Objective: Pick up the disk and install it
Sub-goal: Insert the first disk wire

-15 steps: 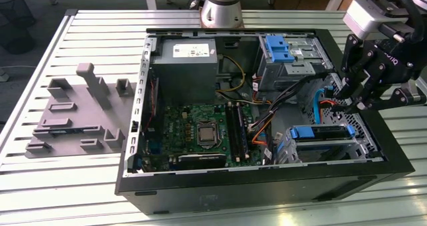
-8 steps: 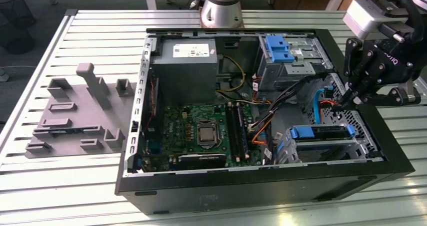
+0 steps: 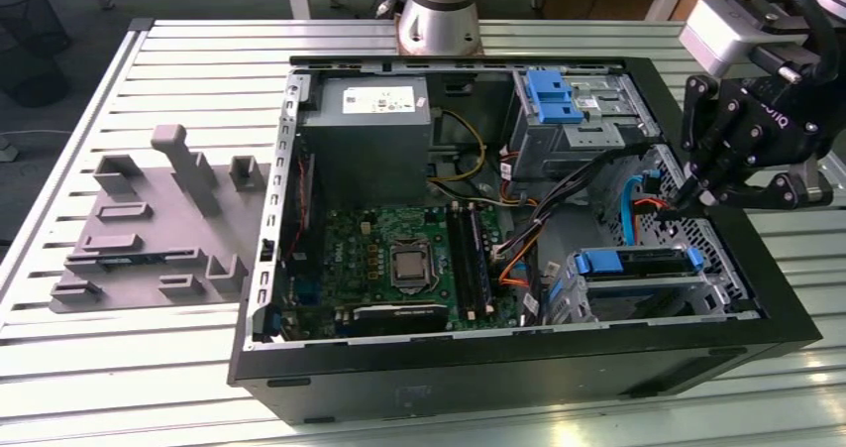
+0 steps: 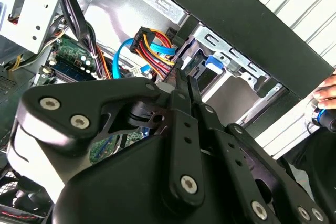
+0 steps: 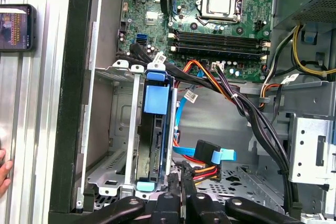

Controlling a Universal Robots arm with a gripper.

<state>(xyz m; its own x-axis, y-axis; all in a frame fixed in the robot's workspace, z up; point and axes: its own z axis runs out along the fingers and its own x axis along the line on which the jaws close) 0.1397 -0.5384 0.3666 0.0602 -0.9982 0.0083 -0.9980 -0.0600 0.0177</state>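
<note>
The disk (image 5: 155,139) stands on edge in its blue carrier inside the metal drive bay (image 5: 119,129) at the case's front corner. In the exterior view the disk (image 3: 636,263) shows as a blue-framed block in the near bay on that view's right. My gripper (image 3: 690,195) hovers just beyond that bay, over the orange and blue cables. In both wrist views its black fingers (image 5: 174,187) sit close together with nothing between them. The gripper (image 4: 181,74) is shut and apart from the disk; the gripper (image 5: 181,176) sits beside the carrier's end.
The open black computer case (image 3: 529,363) lies on a slatted metal table. Inside are the motherboard (image 3: 396,259), a grey power supply (image 3: 364,130) and a second bay with a blue latch (image 3: 549,95). A grey fixture (image 3: 158,219) sits on the exterior view's left. A person's hand (image 4: 326,93) is near the case edge.
</note>
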